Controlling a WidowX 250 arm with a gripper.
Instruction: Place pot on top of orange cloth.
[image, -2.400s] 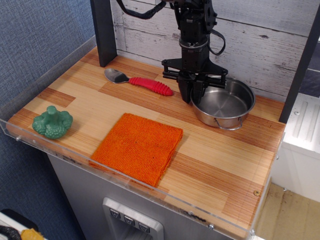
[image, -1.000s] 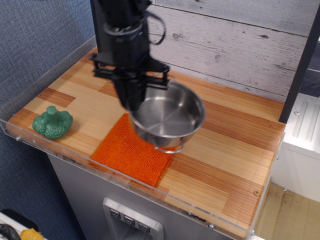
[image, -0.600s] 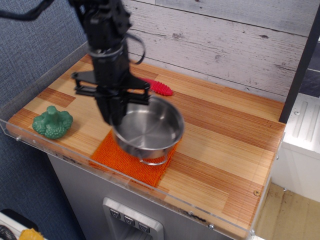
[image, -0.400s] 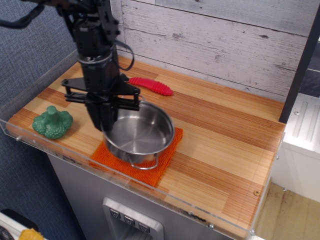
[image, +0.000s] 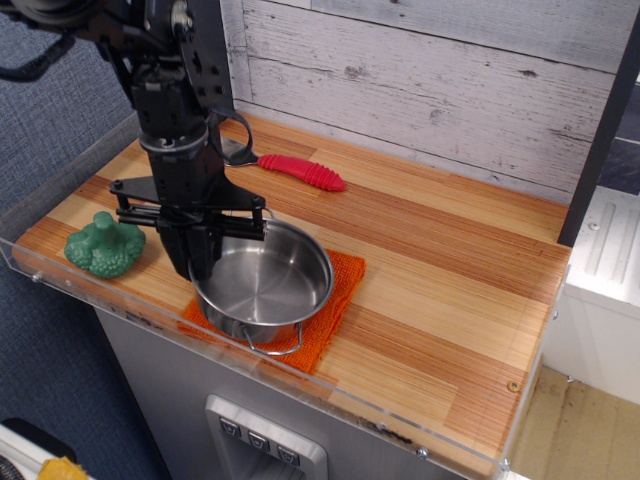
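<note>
Gripper (image: 195, 262): black, two-fingered, hanging straight down from a dark arm that enters at the upper left. Fingers closed on the left rim of the pot, one inside the wall and one outside. A horizontal black cross-bar sits just above the fingers.

Pot (image: 262, 285): shallow, round, shiny stainless steel, upright, with nothing inside. One thin wire loop handle shows at the near edge, pointing toward the front of the table. The far handle is not clearly visible. The pot stands over the orange cloth and covers most of it; whether its base presses on the fabric or hangs just above it cannot be told.

Orange cloth (image: 337, 291): bright orange, coarse knitted texture, lying flat near the front edge of the table. Visible as a strip to the right of the pot, a corner at the front right, and a small patch at the front left below the gripper.

Green broccoli toy (image: 104, 244): on the table near the front left corner, to the left of the gripper, apart from the cloth.

Red-handled spoon (image: 301, 172): ribbed red handle lying toward the back of the table, its metal bowl partly hidden behind the arm.

Table (image: 450, 290): striped wooden top with a clear plastic guard along the front edge. A whitewashed plank wall (image: 430, 70) stands behind it.
</note>
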